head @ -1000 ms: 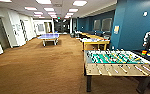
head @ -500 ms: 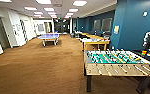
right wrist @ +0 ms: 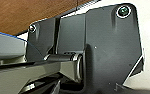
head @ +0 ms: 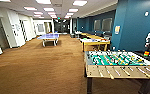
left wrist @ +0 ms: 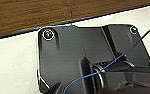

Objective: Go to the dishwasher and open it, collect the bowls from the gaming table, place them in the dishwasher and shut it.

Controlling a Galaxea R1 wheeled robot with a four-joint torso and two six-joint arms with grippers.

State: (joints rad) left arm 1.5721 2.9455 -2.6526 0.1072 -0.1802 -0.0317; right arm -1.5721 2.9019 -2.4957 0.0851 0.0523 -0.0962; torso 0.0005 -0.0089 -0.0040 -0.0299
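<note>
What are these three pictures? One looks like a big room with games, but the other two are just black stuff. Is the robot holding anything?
They all come from cameras on one wheeled robot with two arms. The room picture is from a camera high on the robot, looking forward. Close by on the right is a table-football table with a green field and rods. Farther off are a blue table-tennis table and a yellow-edged table with things on it, too small to name. Brown carpet covers the floor. The other two pictures come from cameras on the robot's wrists. The black plates there are parts of the robot itself. I can't see its fingers clearly, so I can't tell if it holds anything.
</note>
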